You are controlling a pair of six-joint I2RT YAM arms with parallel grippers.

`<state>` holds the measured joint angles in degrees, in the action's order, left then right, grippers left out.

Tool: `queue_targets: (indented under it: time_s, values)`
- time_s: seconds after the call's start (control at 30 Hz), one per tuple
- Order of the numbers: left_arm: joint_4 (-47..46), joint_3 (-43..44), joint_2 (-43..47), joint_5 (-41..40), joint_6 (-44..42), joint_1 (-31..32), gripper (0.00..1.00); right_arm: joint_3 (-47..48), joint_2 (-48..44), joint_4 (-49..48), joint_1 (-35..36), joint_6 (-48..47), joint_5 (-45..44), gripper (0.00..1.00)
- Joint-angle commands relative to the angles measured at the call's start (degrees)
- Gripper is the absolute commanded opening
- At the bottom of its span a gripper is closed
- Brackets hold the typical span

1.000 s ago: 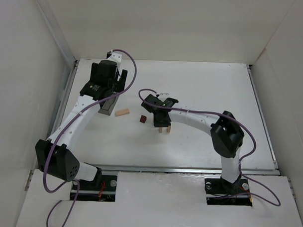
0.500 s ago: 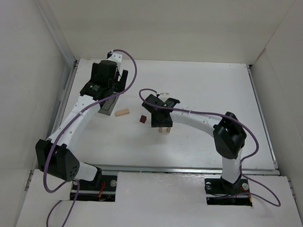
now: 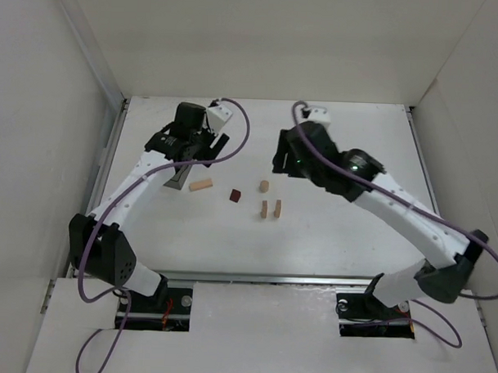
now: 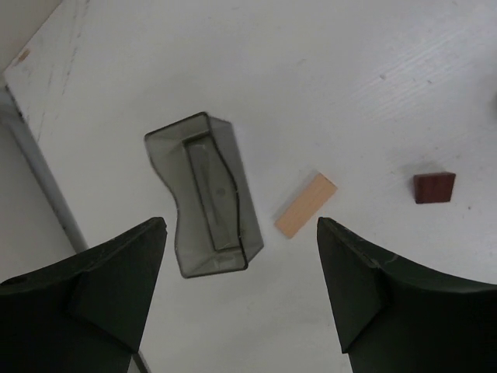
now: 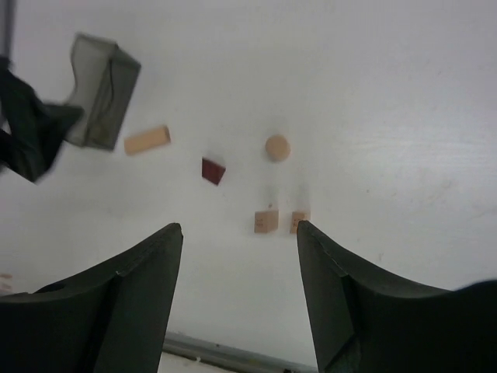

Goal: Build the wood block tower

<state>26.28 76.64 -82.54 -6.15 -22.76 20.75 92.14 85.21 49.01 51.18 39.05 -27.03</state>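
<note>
The wood block tower is unbuilt: on the tabletop (image 3: 354, 231) lie the pale flat wood plank (image 3: 201, 185), the dark red-brown cube (image 3: 234, 195) and two short pale wood uprights (image 3: 264, 208) side by side. The left claw (image 4: 241, 225) and right claw (image 5: 238, 227) hang spread, empty. An off-centre plank could topple the uprights.

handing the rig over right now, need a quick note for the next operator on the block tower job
Left gripper: open, empty, hovering near the grey rectangular tray.
Right gripper: open, empty, raised above the blocks.
The two short pale wood uprights stand side by side with a gap, nothing on them. The pale flat plank lies on the table beside the tray. The dark red-brown cube sits alone between plank and uprights. A round pale wood piece lies just beyond the uprights.
Done: uprights placed.
Left: plank across the uprights, then likely the cube on top.
</note>
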Motion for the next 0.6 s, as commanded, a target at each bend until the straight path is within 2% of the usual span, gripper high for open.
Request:
queue_targets:
  time_s: [0.0, 0.1, 0.17, 0.23, 0.37, 0.57]
  values:
    - [1.9, 0.4, -2.3, 7.2, -9.5, 2.7, 0.75, 0.4, -7.7, -3.0, -5.0, -4.9, -2.5, 0.66]
    - [3.0, 0.4, -6.3, 11.2, -11.6, 3.4, 0.71, -3.6, -12.3, -6.1, -9.2, -8.0, -0.5, 0.68]
    - [5.5, 1.0, -9.1, 14.2, -13.1, 3.4, 0.62, -5.7, -15.9, -8.1, -10.8, -9.2, 1.5, 0.68]
    - [6.8, 1.8, -13.0, 15.6, -14.5, 3.4, 0.58, -8.0, -18.2, -8.7, -12.2, -10.0, 3.7, 0.68]
    - [5.4, 1.3, -17.6, 14.8, -17.0, 2.6, 0.58, -10.3, -19.6, -10.9, -13.6, -11.1, 5.6, 0.68]
    - [4.2, -0.6, -21.3, 13.1, -21.7, -0.3, 0.64, -11.6, -20.1, -11.4, -14.1, -11.1, 7.6, 0.68]
